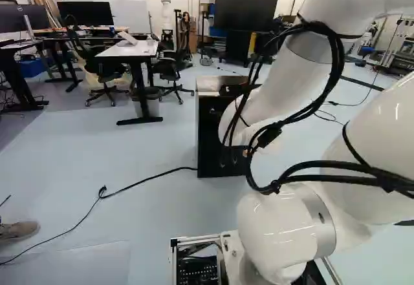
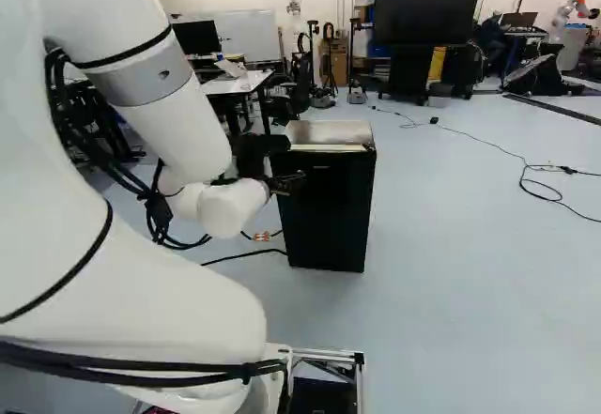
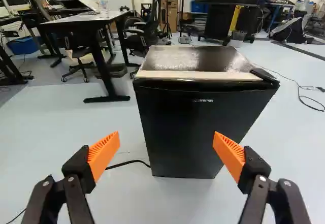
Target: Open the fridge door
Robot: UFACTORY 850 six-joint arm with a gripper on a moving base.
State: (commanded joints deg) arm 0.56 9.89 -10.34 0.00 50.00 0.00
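Pale floor (image 1: 77,156) ran under everything. Big dark screen (image 2: 434,8) stood far back, and the white-topped desk (image 3: 84,20) stood nearer, beyond the fridge.

White arm (image 2: 103,245) reached forward, its wrist end near the fridge's front in the right base view. Black mini fridge (image 3: 190,56) stood upright on the floor, ahead of the gripper (image 3: 166,144), a little right of it in the right base view. The front face was turned toward the wrist camera.

Fridge door (image 3: 188,125) looked closed, lined up with the body; no protruding handle was visible. The claw was open: its two fingers stood wide apart, orange pads (image 3: 103,155) facing each other, nothing pinched. In the wrist view the door showed beyond the pads, with no contact visible.

Step in hand, as judged: approach, pull not begun. Next move probably called for a shift toward the door's free edge, then hooking or pinching it and swinging it out. Small black cap (image 3: 264,75) at one upper front corner was likely the hinge cover, so the opening edge was likely the opposite one, on the desk's side. A straight push forward risked shoving the fridge. Black cable (image 3: 127,163) lay on the floor by the base.
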